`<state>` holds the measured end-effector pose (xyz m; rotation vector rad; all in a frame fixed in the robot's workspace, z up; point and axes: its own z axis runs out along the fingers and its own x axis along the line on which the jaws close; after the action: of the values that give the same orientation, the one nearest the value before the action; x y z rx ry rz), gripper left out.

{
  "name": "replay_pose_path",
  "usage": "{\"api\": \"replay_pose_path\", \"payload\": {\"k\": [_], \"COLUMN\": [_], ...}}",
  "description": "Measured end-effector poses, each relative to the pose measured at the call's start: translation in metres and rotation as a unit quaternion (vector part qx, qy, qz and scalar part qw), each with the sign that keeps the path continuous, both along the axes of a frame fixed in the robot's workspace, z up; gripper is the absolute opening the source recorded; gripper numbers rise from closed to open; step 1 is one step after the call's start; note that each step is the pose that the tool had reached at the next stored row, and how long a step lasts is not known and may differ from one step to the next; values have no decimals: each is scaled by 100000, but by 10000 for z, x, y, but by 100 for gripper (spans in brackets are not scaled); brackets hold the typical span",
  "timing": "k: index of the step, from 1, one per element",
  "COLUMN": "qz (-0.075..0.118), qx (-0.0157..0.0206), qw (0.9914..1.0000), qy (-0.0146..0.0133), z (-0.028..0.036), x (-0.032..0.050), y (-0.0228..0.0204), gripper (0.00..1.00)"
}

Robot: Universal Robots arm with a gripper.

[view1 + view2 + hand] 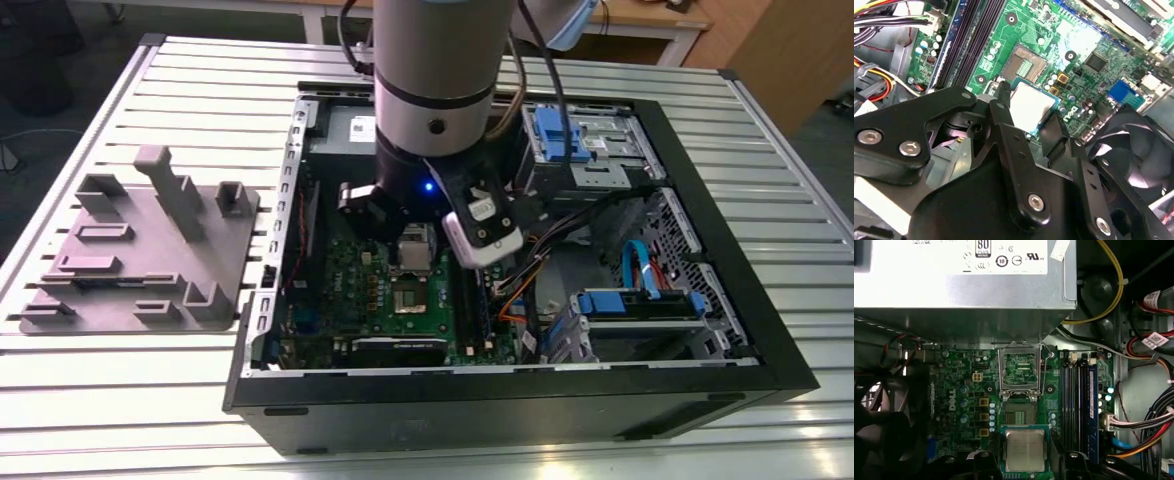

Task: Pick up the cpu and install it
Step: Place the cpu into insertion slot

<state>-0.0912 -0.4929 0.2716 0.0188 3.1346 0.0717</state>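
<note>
Black pincer loomed up close in second wrist view, fingers clamped on cpu edges, green motherboard lay beneath. First wrist view: cpu sat between fingers, open socket just beyond pincer tips. Exterior view: pincer hung inside computer case, cpu gripped at its tip, above motherboard.

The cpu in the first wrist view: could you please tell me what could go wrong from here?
1. The tool holds the cpu beside the open socket, not over it; lowered misaligned, it could damage the socket's contacts.
2. The memory sticks stand close beside the socket, so the tool might clip them.
3. The raised socket frame could get bumped.
</note>
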Motion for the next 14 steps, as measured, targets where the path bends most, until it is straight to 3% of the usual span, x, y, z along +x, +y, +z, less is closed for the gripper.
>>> {"api": "replay_pose_path", "payload": {"k": [14], "qz": [3], "qx": [129], "qw": [100000], "qy": [3], "z": [-239], "x": [34], "y": [-10], "gripper": [47]}}
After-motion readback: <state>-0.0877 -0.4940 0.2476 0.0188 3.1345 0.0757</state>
